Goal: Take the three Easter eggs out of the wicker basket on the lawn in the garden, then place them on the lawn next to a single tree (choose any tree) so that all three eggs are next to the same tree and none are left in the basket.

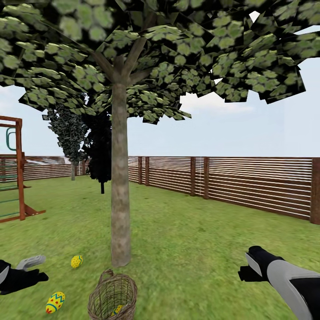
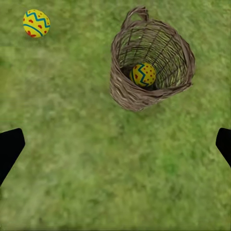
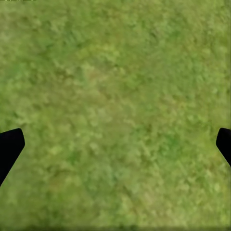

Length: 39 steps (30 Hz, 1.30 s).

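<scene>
With both tools spread and empty, the left tool (image 2: pixel 115 144) reaching for an egg (image 2: pixel 142 75) could tip the basket (image 2: pixel 126 91) or snag its handle.

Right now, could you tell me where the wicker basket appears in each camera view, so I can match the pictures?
Head view: the wicker basket stands at the bottom edge, just in front of the tree trunk.
Left wrist view: it sits upper right of centre, mouth toward the camera, one Easter egg inside.
Right wrist view: not in it; grass of the lawn.
Shared landmark: an egg lying on the grass beside the basket.
</scene>
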### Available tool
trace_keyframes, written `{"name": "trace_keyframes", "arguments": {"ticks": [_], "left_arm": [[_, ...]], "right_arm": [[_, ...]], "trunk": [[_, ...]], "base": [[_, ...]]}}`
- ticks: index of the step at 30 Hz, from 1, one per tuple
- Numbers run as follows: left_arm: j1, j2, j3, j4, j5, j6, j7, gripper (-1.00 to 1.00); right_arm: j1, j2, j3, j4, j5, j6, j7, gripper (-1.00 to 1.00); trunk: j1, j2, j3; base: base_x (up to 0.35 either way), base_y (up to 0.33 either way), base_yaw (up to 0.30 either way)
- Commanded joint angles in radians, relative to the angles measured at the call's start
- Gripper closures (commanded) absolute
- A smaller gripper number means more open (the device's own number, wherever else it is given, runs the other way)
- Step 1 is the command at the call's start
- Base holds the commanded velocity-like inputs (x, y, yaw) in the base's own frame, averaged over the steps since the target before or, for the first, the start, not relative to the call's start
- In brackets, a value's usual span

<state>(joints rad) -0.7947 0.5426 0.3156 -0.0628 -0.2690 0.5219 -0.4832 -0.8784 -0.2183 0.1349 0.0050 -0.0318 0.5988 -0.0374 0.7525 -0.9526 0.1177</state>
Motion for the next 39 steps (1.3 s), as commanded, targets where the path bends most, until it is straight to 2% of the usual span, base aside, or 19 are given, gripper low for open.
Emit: {"name": "trace_keyframes", "arguments": {"ticks": [1,7,34,39], "left_arm": [[0.0,0.0,0.008,-0.002,-0.01,0.006,-0.004,-1.0],[0.0,-0.004,0.009,-0.002,-0.009,0.005,0.002,-1.0],[0.0,-0.004,0.017,-0.005,-0.001,0.005,-0.001,-1.0],[0.0,-0.006,0.017,-0.004,0.0,0.006,0.001,-1.0]], "right_arm": [[-0.001,0.0,0.006,0.0,-0.004,0.003,-0.001,-1.0],[-0.001,-0.001,0.006,0.0,-0.004,0.002,-0.002,-1.0],[-0.001,-0.001,0.006,0.001,-0.004,0.002,-0.002,-1.0],[-0.001,-0.001,0.006,0.001,-0.004,0.002,-0.002,-1.0]], "trunk": [[0.0,0.0,0.0],[0.0,0.0,0.0],[0.0,0.0,0.0],[0.0,0.0,0.0]], "base": [[0.0,0.0,0.0],[0.0,-0.095,0.0],[0.098,-0.338,0.0],[0.046,-0.13,0.0]]}}
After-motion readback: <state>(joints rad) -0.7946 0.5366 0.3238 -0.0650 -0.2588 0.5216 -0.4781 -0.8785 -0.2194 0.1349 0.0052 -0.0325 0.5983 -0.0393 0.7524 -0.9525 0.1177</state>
